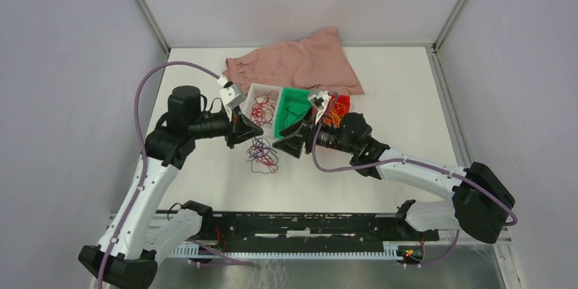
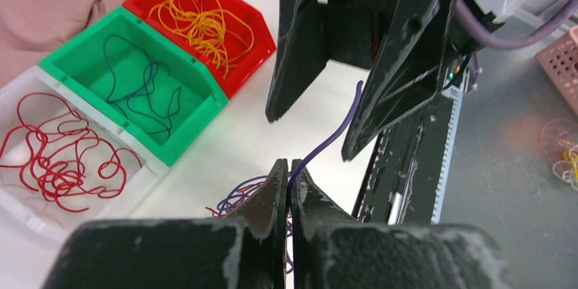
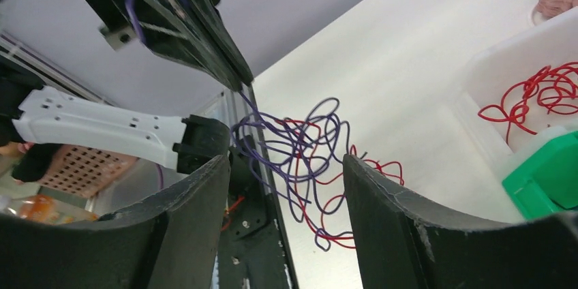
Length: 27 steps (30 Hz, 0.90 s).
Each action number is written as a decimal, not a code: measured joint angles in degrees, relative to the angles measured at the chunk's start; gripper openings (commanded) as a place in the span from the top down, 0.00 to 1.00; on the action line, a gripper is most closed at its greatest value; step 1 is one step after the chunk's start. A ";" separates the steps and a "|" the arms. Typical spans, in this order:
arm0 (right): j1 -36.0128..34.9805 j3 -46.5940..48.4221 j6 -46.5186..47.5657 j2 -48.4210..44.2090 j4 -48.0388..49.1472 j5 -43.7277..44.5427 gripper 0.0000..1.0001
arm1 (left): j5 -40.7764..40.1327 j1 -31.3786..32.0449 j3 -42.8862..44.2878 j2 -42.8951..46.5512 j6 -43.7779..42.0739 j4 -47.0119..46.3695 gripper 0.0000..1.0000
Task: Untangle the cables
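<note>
Beneath both pincers lay the clump of purple and red cables (image 1: 262, 154). Just above, the left gripper (image 2: 290, 166) clenched one purple strand (image 2: 327, 140) while the right gripper (image 3: 285, 163) stood opposite, jaws apart. Next, that strand likely needs pulling clear toward the green bin (image 2: 75, 64).

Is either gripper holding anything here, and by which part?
The left gripper pinches a purple cable near its free end; the right gripper is open, empty.

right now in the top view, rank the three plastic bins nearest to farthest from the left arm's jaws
1. Clear white plastic bin holding red cables, leftmost, just beyond the jaws.
2. Green plastic bin, in the middle.
3. Red plastic bin, rightmost.
</note>
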State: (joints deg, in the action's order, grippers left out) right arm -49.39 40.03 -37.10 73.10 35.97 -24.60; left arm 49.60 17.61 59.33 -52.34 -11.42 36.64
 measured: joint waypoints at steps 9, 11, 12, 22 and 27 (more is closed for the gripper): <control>-4.72 4.57 7.67 2.91 -3.06 2.03 0.41 | 1.42 0.00 2.23 1.42 9.35 -4.07 0.97; -5.49 6.56 8.81 4.48 -3.96 3.17 0.42 | 1.64 0.00 2.38 1.55 10.10 -4.26 0.97; -5.79 7.06 9.33 5.09 -4.07 3.87 0.44 | 1.73 0.00 2.43 1.73 10.40 -4.26 0.97; -8.28 10.64 12.39 10.49 -7.52 7.72 0.98 | 3.50 0.04 2.43 2.12 13.53 -5.75 0.72; -8.74 11.15 10.23 10.56 -6.51 9.79 1.00 | 2.99 0.15 2.43 2.10 12.41 -5.40 0.19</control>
State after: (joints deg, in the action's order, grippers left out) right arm -58.13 51.18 -26.87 83.66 29.45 -14.81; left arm 52.60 17.76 61.76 -50.24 0.99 31.24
